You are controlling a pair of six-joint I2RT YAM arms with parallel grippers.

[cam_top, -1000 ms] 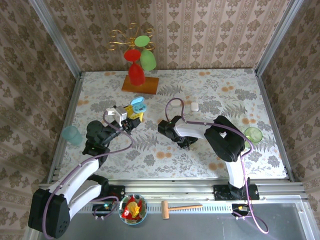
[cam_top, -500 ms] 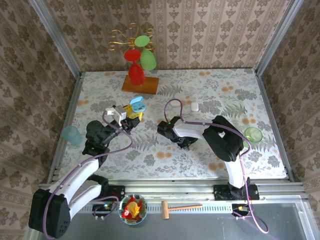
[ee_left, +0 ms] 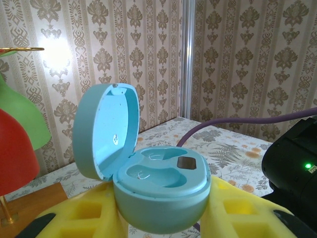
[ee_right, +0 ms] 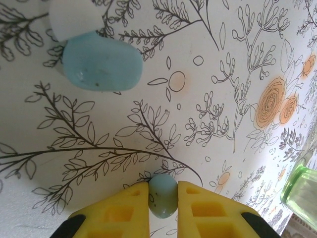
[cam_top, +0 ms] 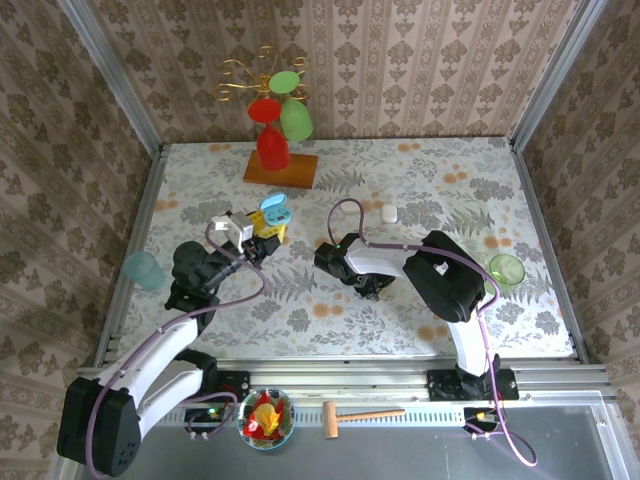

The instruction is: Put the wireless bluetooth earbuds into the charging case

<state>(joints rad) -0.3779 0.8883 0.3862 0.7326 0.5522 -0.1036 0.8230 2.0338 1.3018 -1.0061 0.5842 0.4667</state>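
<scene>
A light blue charging case [ee_left: 163,193] sits with its lid up between my left gripper's [ee_left: 163,220] yellow fingers [ee_left: 74,213], which are shut on its base. Both wells inside are empty. From above, the case [cam_top: 275,210] is left of centre, raised over the table. My right gripper [ee_right: 163,186] points down at the table and is shut on a small pale blue earbud [ee_right: 163,198]. In the top view the right gripper [cam_top: 366,287] is near the table's middle. A second pale blue earbud [ee_right: 101,62] lies ahead on the cloth, touching a white piece [ee_right: 74,17].
A small white rounded item [cam_top: 389,212] lies behind the right arm. A green cup [cam_top: 506,268] stands at the right, a teal cup [cam_top: 141,268] at the left. A stand of coloured glasses [cam_top: 280,130] is at the back. A bowl [cam_top: 265,415] and hammer [cam_top: 360,413] lie below the table's near edge.
The right wrist has shifted very slightly to the left. The left arm and the case have not moved.
</scene>
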